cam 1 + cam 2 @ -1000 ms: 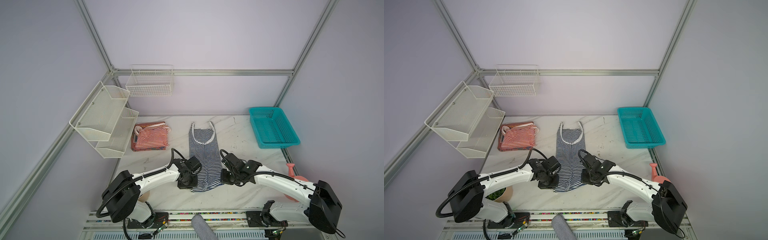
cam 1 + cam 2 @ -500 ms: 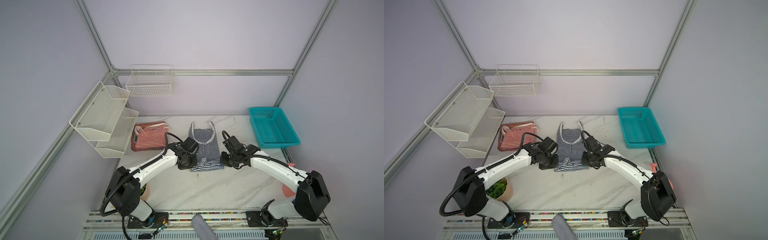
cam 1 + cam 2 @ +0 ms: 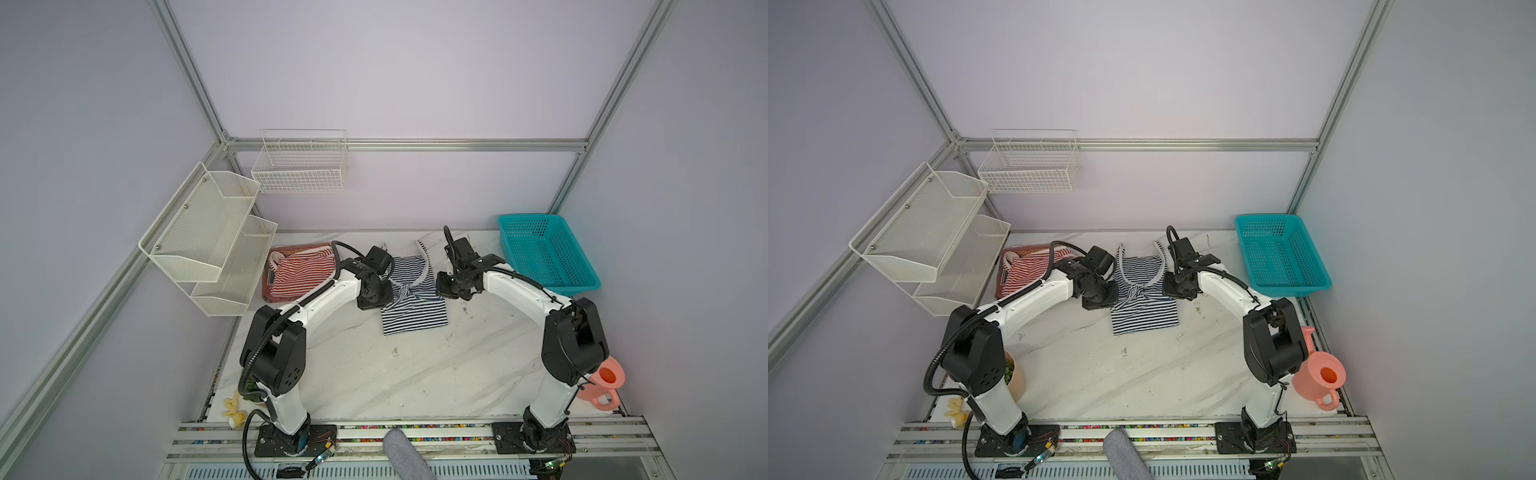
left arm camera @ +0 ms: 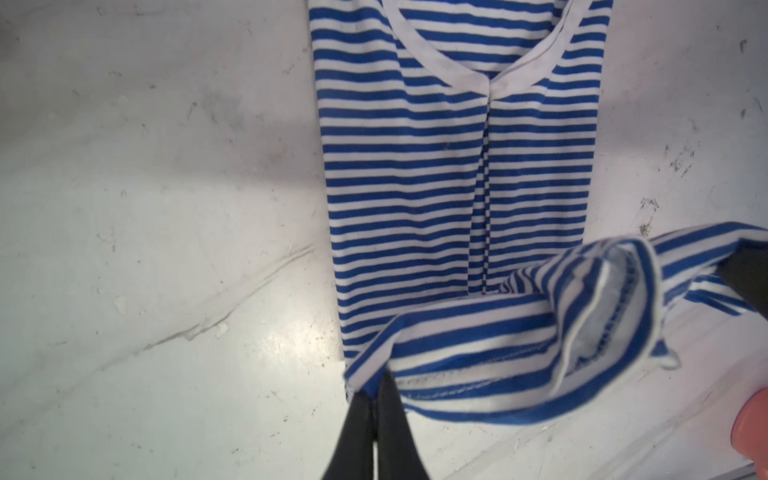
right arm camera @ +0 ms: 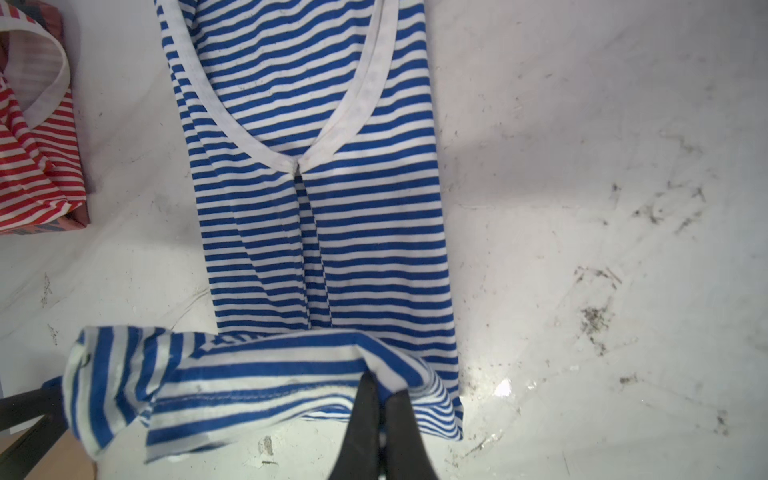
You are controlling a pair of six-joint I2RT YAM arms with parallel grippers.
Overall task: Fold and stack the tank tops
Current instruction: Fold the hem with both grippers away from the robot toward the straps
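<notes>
A white marble-patterned tabletop (image 3: 395,374) fills the floor of a booth with pale lilac walls and an aluminium frame (image 3: 395,144). There are 3 containers for storage: 1 white wire basket (image 3: 299,166) hung on the back wall, 1 white mesh 2-tier shelf (image 3: 208,241) on the left wall, and 1 teal perforated plastic basket (image 3: 540,249) at the table's far right corner, its floor showing bare. At the right edge stands 1 salmon-pink plastic watering can (image 3: 1320,378), and at the left front 1 tan pot with a green plant (image 3: 1013,374) in it. There are 2 tank tops. The red-and-white striped tank top (image 3: 303,274) lies folded at the far left, on top of 1 rust-red garment (image 3: 291,252). The navy-and-white striped tank top (image 3: 415,316) lies at the far middle of the table, neckline toward the back wall. There are 2 arms. The left gripper (image 4: 376,395) has its black fingers pressed together on 1 corner of that top's hem, and the right gripper (image 5: 382,386) is clamped likewise on the other corner, so the hem hangs raised between them above the body of the cloth.
</notes>
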